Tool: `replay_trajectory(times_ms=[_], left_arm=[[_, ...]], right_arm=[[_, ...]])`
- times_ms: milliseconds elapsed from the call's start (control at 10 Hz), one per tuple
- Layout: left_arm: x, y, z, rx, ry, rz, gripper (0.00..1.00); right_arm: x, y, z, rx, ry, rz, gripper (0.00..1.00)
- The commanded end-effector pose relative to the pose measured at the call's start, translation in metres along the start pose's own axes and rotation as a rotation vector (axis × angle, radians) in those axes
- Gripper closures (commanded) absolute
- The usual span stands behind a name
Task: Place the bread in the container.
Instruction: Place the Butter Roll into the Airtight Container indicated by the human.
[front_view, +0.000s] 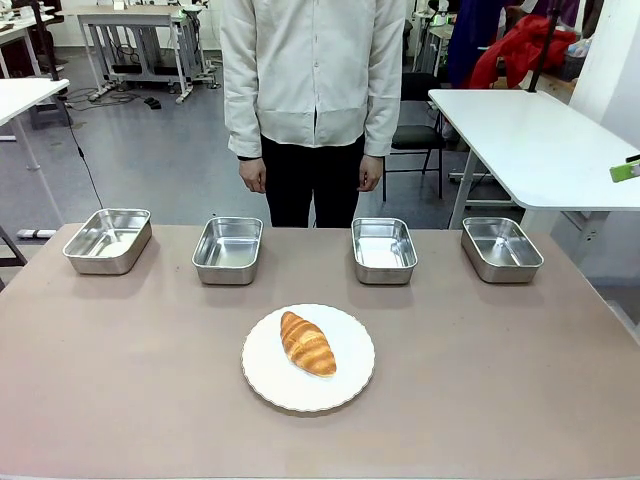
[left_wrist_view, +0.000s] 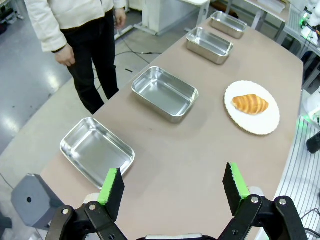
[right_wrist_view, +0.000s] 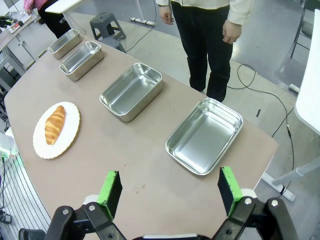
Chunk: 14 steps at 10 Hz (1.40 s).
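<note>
Left gripper (left_wrist_view: 174, 182) wide open, empty, poised high over table (left_wrist_view: 200, 150) end | right gripper (right_wrist_view: 169, 187) likewise, opposite end | bread (front_view: 307, 343) lies on plate (front_view: 262, 385), near four pans (front_view: 228, 250)

the top edge of the front view cut the person (front_view: 312, 90) off at the shoulders, and the table (front_view: 120, 400) hid the lower legs. a small green thing (front_view: 626, 170) at the right edge was cut off and too small to tell. the bottom edges of the wrist views cut off the left gripper (left_wrist_view: 172, 177) and right gripper (right_wrist_view: 170, 182) below their fingers.
</note>
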<state>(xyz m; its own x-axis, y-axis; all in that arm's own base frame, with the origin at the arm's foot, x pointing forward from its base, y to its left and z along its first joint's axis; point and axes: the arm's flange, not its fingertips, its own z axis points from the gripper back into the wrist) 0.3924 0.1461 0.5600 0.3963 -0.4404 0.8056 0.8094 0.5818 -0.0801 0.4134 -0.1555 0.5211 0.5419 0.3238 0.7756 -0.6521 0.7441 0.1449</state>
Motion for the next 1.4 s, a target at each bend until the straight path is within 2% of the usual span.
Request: replay_trajectory(times_ms=[0,1300], left_arm=[[0.0008,-0.0007,0.0001,-0.005,-0.015,-0.008,0.00],[0.0008,-0.0007,0.0001,-0.005,-0.015,-0.008,0.00]], right_arm=[[0.0016,-0.0011,-0.0006,0.004,-0.020,0.010,0.00],[0.0016,-0.0011,-0.0006,0.004,-0.020,0.010,0.00]])
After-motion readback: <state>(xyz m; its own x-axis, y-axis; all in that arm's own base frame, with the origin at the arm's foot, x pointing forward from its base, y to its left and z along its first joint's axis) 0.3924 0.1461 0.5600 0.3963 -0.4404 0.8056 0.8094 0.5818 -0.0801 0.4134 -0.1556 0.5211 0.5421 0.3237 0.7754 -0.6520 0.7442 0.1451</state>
